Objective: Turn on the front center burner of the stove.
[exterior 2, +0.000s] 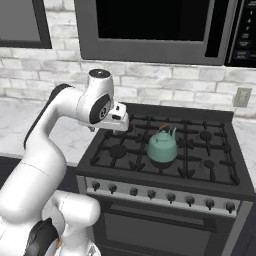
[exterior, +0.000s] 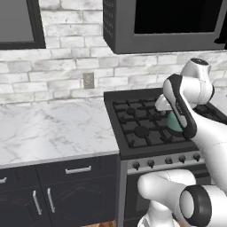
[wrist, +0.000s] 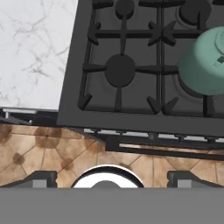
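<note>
End effector (wrist: pixel 112 177): fingers spread wide, nothing between them; it looks down from above the stove's front edge, with the tiled floor showing below the fingertips.
Arm: bent high over the stove's front left part in both base views, hand at the wrist pointing downward.
Stove (exterior 2: pixel 222 175): black range with cast-iron grates, set between stretches of marble table (exterior: pixel 48 128); a steel strip along its front edge carries a row of small dark knobs (exterior 2: pixel 171 198).
Front center burner (exterior 2: pixel 161 159): middle of the front row; its cap is hidden under a green kettle (exterior 2: pixel 163 145) that sits on the grate there.
Front left burner (wrist: pixel 120 70): bare round cap, near the stove's front left corner, well apart from the kettle.
Microwave (exterior 2: pixel 160 27): mounted on the brick wall above the stove, not part of the job.
Step in hand: approach; no knob is touched yet, and the hand sits above the strip rather than in front of it.
Next move: likely lower and turn the hand to face the front strip, pick the knob that serves the middle front burner, close on it and twist.
Doubt: which knob in the row serves that burner cannot be told from these views.
Risk: a neighbouring knob is close, so a slight sideways error could light the wrong burner.
</note>
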You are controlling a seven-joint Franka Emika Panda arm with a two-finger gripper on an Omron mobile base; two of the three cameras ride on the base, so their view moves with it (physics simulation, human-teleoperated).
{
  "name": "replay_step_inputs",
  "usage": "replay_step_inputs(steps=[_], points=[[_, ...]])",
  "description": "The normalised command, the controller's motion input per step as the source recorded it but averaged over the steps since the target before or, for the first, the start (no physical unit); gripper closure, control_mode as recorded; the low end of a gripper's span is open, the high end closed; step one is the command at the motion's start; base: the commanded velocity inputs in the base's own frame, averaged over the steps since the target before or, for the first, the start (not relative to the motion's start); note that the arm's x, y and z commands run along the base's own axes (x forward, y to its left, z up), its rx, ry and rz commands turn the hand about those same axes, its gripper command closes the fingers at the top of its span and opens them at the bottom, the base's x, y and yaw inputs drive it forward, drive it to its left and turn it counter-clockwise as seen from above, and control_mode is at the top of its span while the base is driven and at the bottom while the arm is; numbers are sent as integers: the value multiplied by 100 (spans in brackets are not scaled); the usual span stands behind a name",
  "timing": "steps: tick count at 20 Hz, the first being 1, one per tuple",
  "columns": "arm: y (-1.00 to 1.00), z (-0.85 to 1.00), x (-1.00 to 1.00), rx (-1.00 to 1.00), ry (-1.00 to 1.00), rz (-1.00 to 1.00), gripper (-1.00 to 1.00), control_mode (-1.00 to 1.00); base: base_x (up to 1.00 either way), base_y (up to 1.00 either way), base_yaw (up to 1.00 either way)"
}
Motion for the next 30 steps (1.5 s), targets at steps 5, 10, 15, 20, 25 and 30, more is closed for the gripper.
replay_step_inputs(steps=[5, 10, 15, 20, 25, 30], points=[[-94, -35, -13, 2, 0, 0, -100, -100, 0, 0, 0], [-95, -50, -4, -1, -4, 0, -100, -100, 0, 0, 0], [-55, -27, -9, -3, -1, 0, -100, -100, 0, 0, 0], [-41, -34, -13, 0, -12, 0, -100, -100, 0, 0, 0], [-78, -38, -9, 0, -8, 0, -100, -100, 0, 0, 0], [-43, -40, -4, 0, -13, 0, -100, -100, 0, 0, 0]])
